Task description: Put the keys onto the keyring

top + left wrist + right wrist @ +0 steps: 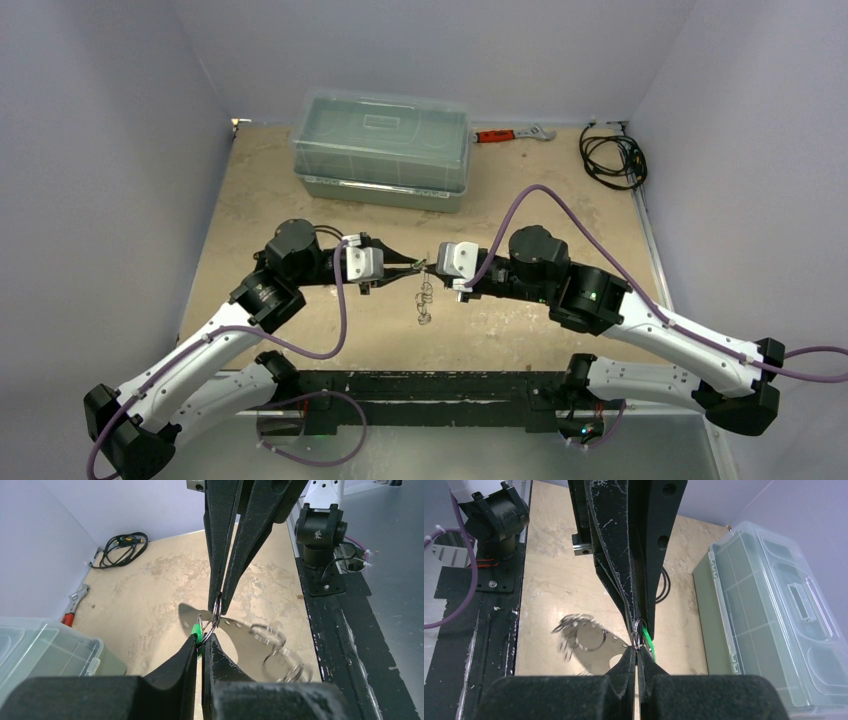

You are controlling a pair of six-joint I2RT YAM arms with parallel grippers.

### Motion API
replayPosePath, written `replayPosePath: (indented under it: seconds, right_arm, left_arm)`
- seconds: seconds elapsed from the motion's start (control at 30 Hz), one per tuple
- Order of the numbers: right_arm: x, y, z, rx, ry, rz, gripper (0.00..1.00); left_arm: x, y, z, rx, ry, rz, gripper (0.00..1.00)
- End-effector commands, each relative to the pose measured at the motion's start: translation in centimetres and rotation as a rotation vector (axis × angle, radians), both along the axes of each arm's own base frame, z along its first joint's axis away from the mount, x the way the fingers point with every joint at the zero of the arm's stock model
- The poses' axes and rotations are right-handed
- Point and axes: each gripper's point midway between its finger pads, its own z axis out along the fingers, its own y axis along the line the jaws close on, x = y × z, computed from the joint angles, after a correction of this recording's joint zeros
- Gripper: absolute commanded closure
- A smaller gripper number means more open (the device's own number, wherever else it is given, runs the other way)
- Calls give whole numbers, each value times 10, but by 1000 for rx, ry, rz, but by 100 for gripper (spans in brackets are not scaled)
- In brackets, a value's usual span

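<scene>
While nearly closed, left end effector [202, 642] pinches green tag [195, 630].

Soft, even light comes from overhead onto my worktop [300, 210], leaving only faint shadows beneath my arms toward its near edge. In the wrist view my left hand [201, 640] looms black and soft-edged at the bottom, and the dangling keyring [272, 642] beyond it smears out of focus.

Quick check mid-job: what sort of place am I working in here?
Most likely a boxed-in robot test cell, not a real workshop: plain pale walls close in a worn tabletop, with a lidded plastic box, a red-handled wrench and a coiled black cable at the back.
</scene>
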Motion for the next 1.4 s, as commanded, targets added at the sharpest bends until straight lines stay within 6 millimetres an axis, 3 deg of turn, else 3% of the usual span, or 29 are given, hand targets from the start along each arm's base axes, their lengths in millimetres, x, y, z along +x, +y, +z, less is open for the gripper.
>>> replayPosePath:
  seconds: [0.0,0.8,0.83,0.93,1.0,1.1,1.27,1.37]
  right_arm:
    - [1,2,27,86,-59,4,100]
    - [12,-6,40,114,-114,-65,100]
    - [12,-5,41,116,-113,-61,100]
    - [10,-3,39,111,-106,-52,100]
    - [10,-3,39,112,-101,-50,100]
    - [9,-2,38,112,-96,-43,100]
    - [6,0,36,111,-89,-23,100]
    - [4,1,33,100,-80,-13,100]
  left_arm:
    - [-6,-2,13,-45,-36,-40,100]
    - [3,2,9,-23,-37,14,100]
    - [4,2,10,-25,-36,17,90]
    - [5,4,14,-27,-41,35,43]
    - [7,7,18,-37,-59,60,23]
    - [7,12,25,-61,-89,78,20]
    - [3,11,34,-102,-111,61,31]
    - [1,11,37,-109,-128,48,32]
